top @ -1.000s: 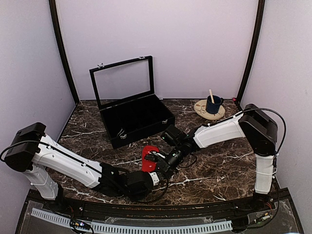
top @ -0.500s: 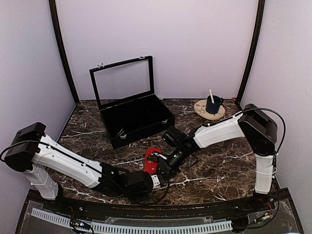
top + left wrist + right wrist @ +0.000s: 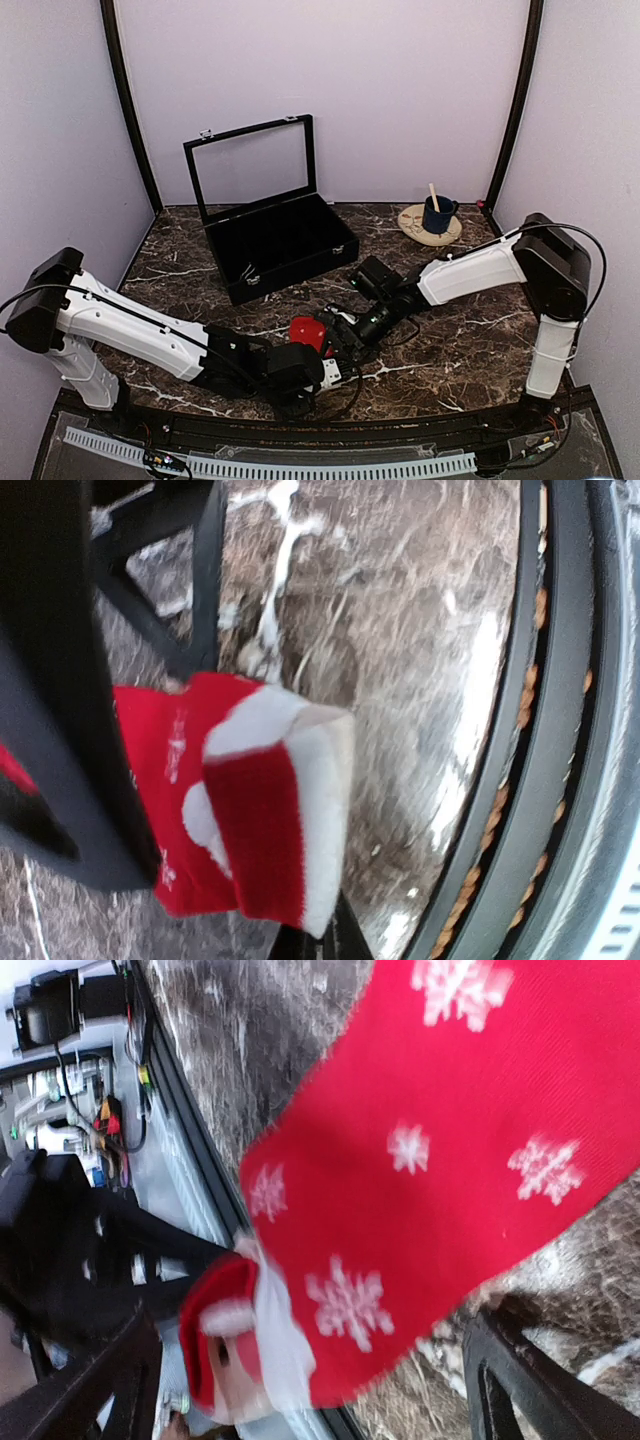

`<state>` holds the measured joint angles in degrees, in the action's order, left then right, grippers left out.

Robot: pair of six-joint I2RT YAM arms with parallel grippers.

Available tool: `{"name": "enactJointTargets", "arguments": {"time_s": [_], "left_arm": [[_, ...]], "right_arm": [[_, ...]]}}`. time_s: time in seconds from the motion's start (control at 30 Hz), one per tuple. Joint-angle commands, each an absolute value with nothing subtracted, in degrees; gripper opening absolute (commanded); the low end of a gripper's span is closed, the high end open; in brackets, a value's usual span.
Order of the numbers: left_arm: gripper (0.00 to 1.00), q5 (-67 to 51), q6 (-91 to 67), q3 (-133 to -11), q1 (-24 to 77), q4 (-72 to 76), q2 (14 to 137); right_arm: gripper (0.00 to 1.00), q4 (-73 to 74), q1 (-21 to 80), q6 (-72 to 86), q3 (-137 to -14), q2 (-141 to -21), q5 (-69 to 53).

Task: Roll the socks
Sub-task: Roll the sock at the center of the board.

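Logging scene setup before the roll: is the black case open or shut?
Open: the black case has its lid standing upright behind the base, leaving the dark interior exposed to the top camera.

Socks [image 3: 450, 1150]: soft red knit cloth, matt, white woven marks. Bench [image 3: 455, 345]: dark marbled stone-look top, polished, glossy. Case [image 3: 285, 240]: black, matt; lid pane clear, glass-like. Arm shells [image 3: 130, 325]: smooth white plastic.

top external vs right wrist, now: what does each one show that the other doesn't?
Top external only: the open black case and the blue mug at the back of the table. Right wrist only: the white snowflake marks on the fabric and the white cuff. Both: the red socks and the marble table.
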<state>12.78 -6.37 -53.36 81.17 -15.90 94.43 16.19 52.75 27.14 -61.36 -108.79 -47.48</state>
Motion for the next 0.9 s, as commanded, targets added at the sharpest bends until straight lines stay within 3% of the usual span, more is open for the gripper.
{"name": "enactJointTargets", "arguments": {"time_s": [0.0, 0.63, 0.87], "left_arm": [[0.00, 8.5, -7.0, -54.6, 80.6, -20.7, 97.0], [0.00, 9.0, -12.4, -51.7, 77.0, -20.6, 93.3], [0.00, 8.0, -15.1, -49.3, 74.4, -19.2, 89.8]], "right_arm": [[1.00, 14.0, 53.1, 29.5, -57.5, -107.3, -41.7], [1.00, 9.9, 52.2, 29.0, -46.6, -104.5, -36.9], [1.00, 8.4, 51.8, 26.5, -43.6, -101.9, -27.2]]}}
